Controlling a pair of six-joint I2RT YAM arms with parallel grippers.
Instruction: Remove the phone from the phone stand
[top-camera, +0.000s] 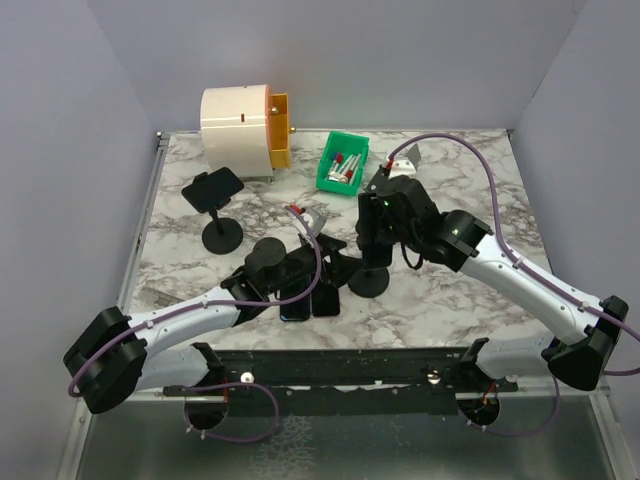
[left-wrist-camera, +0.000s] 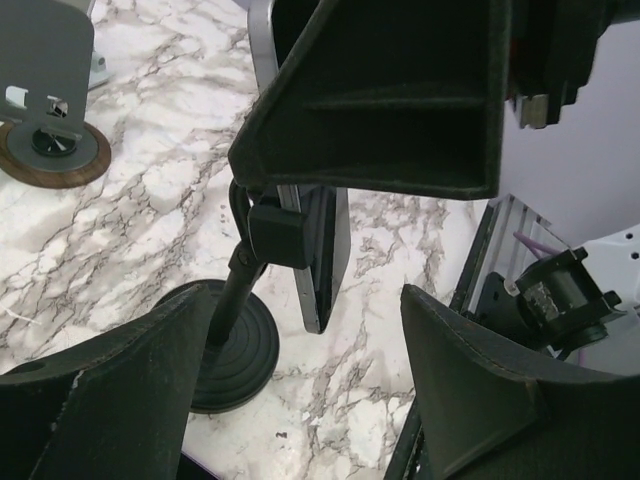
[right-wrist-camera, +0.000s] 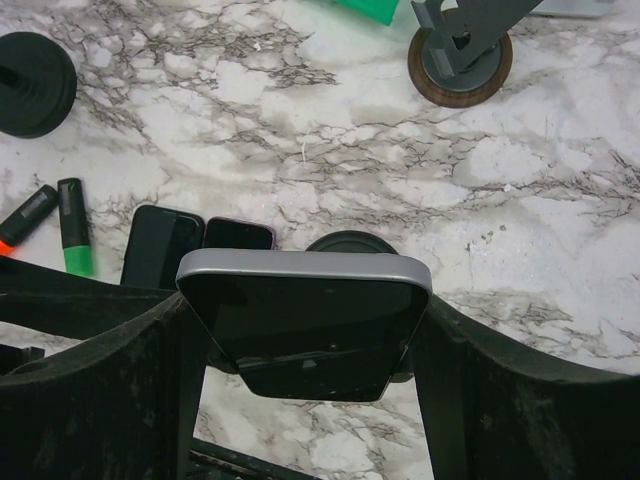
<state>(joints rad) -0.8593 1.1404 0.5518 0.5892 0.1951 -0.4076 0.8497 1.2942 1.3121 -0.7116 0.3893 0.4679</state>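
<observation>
While the left gripper (left-wrist-camera: 308, 345) reaches in from the lower left of the overhead frame, its fingers stand wide apart on either side of the black phone stand (left-wrist-camera: 238, 300), holding nothing. At frame centre the phone (right-wrist-camera: 300, 335) sits upright in that stand's cradle, screen dark. Entering from the lower right, the right gripper (right-wrist-camera: 307, 300) presses its fingers against the phone's two side edges, clamping it.

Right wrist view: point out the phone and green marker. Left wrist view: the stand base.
phone (right-wrist-camera: 305, 325), right wrist view, centre of its dark screen.
green marker (right-wrist-camera: 75, 242), right wrist view, green barrel.
stand base (left-wrist-camera: 240, 345), left wrist view, top of the black disc.
</observation>
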